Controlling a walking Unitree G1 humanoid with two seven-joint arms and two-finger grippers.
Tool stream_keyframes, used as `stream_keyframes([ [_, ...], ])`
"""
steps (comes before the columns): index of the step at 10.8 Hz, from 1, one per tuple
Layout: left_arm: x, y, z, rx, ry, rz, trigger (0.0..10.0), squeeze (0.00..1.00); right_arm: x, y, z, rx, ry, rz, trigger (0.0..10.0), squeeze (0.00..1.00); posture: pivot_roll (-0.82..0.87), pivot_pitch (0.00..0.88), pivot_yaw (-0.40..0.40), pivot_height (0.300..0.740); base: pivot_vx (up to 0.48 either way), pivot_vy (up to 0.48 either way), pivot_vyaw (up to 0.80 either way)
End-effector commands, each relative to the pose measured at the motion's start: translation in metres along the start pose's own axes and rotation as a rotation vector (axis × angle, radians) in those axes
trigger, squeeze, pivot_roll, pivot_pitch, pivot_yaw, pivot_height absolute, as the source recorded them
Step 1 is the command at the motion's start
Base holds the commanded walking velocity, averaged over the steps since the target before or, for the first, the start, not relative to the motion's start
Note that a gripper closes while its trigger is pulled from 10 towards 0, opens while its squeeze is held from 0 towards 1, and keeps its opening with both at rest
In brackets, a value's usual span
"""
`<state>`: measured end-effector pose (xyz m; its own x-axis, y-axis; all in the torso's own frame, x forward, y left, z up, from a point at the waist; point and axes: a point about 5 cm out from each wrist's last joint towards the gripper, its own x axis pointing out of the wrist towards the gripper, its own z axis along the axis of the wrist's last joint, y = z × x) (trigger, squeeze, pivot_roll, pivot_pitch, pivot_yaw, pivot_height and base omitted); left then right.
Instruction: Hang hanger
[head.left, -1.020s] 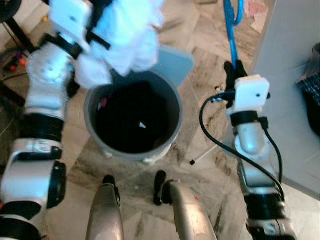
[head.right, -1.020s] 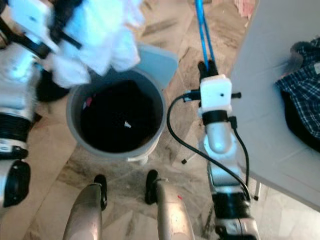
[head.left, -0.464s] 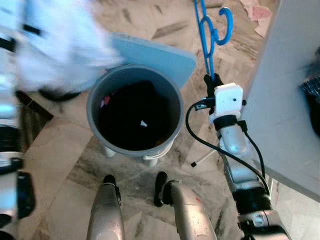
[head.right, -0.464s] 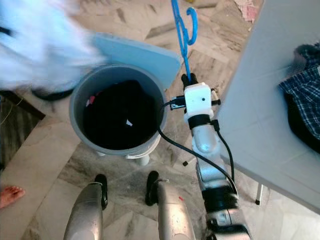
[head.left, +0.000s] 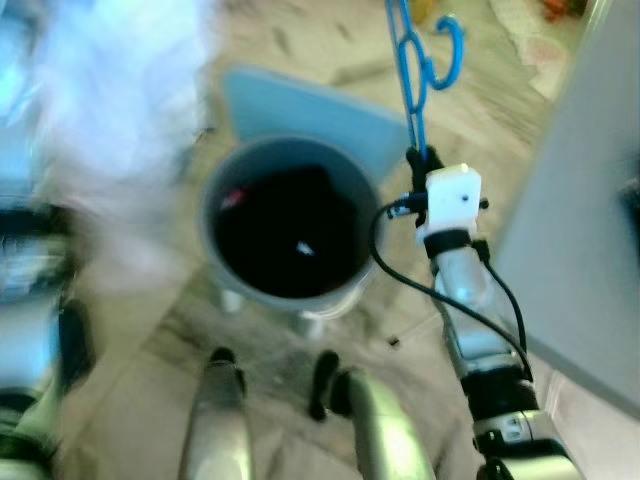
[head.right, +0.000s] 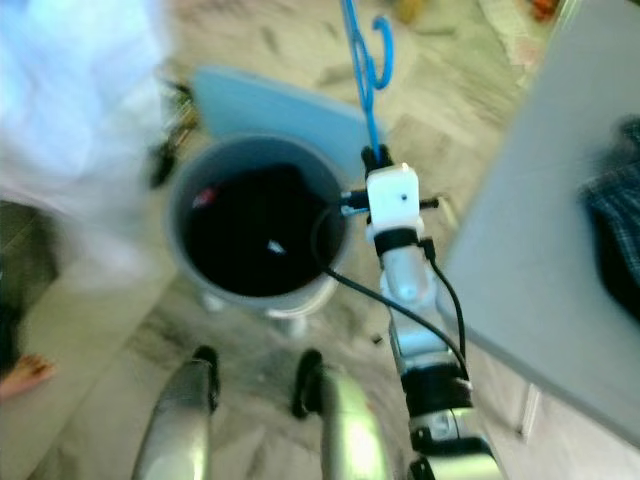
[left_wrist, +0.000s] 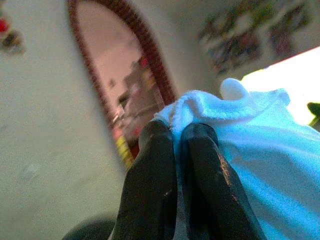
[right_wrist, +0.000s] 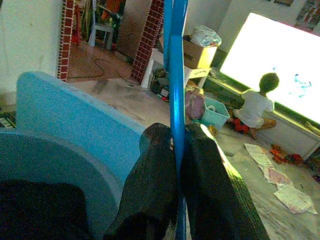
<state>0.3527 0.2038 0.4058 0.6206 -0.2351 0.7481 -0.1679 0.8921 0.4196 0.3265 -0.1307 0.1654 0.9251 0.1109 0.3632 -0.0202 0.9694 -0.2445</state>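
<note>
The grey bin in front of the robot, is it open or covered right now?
Open. The grey bin has no lid on it, and dark contents show inside.

The bin (head.left: 290, 235) stands on the floor (head.left: 130, 390), the lid (head.left: 310, 115) behind it, the table (head.left: 585, 220) at its right.

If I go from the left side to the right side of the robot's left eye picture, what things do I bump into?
White cloth → grey bucket → blue hanger, held by the right gripper → grey table.
</note>
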Motion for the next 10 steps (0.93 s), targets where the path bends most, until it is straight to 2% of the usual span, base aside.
stream_keyframes([
  [1, 0.017, -0.003, 0.022, 0.006, -0.114, -0.026, 0.0, 0.00, -0.002, -0.007, -0.004, -0.022, 0.002, -0.037, 10.0, 0.00, 0.17, 0.140, -0.040, 0.740, 0.000, 0.000, 0.00],
  [2, 0.051, -0.022, 0.055, -0.031, -0.242, -0.072, 0.0, 0.00, -0.002, -0.013, -0.008, -0.052, 0.018, -0.085, 10.0, 0.00, 0.16, 0.119, -0.021, 0.740, 0.000, 0.000, 0.00],
  [3, 0.078, -0.035, 0.099, -0.052, -0.387, -0.082, 0.0, 0.00, -0.004, -0.020, -0.012, -0.073, 0.034, -0.119, 10.0, 0.00, 0.15, 0.112, -0.018, 0.740, 0.000, 0.000, 0.00],
  [4, 0.089, -0.044, 0.135, -0.087, -0.515, -0.077, 0.0, 0.00, -0.006, -0.024, -0.014, -0.079, 0.040, -0.140, 10.0, 0.00, 0.14, 0.109, -0.015, 0.740, 0.000, 0.000, 0.00],
  [5, 0.086, -0.058, 0.140, -0.141, -0.561, -0.098, 0.0, 0.00, -0.007, -0.026, -0.014, -0.085, 0.040, -0.152, 10.0, 0.00, 0.12, 0.110, -0.015, 0.740, 0.000, 0.000, 0.00],
  [6, 0.082, -0.065, 0.136, -0.158, -0.561, -0.119, 0.0, 0.00, -0.007, -0.027, -0.014, -0.089, 0.038, -0.156, 10.0, 0.00, 0.12, 0.112, -0.018, 0.740, 0.000, 0.000, 0.00],
  [7, 0.061, -0.092, 0.100, -0.198, -0.474, -0.197, 0.0, 0.00, -0.007, -0.029, -0.014, -0.095, 0.035, -0.159, 10.0, 0.00, 0.11, 0.127, -0.032, 0.740, 0.000, 0.000, 0.00],
  [8, 0.033, -0.116, 0.057, -0.239, -0.355, -0.244, 0.0, 0.00, -0.008, -0.031, -0.015, -0.106, 0.033, -0.163, 10.0, 0.00, 0.11, 0.137, -0.044, 0.740, 0.000, 0.000, 0.00],
  [9, 0.010, -0.129, 0.024, -0.250, -0.247, -0.263, 0.0, 0.00, -0.009, -0.032, -0.015, -0.110, 0.035, -0.163, 10.0, 0.00, 0.11, 0.145, -0.051, 0.740, 0.000, 0.000, 0.00],
  [10, -0.068, -0.152, -0.045, -0.308, 0.061, -0.278, 0.0, 0.00, -0.008, -0.035, -0.016, -0.113, 0.040, -0.154, 10.0, 0.00, 0.12, 0.159, -0.070, 0.740, 0.000, 0.000, 0.00],
])
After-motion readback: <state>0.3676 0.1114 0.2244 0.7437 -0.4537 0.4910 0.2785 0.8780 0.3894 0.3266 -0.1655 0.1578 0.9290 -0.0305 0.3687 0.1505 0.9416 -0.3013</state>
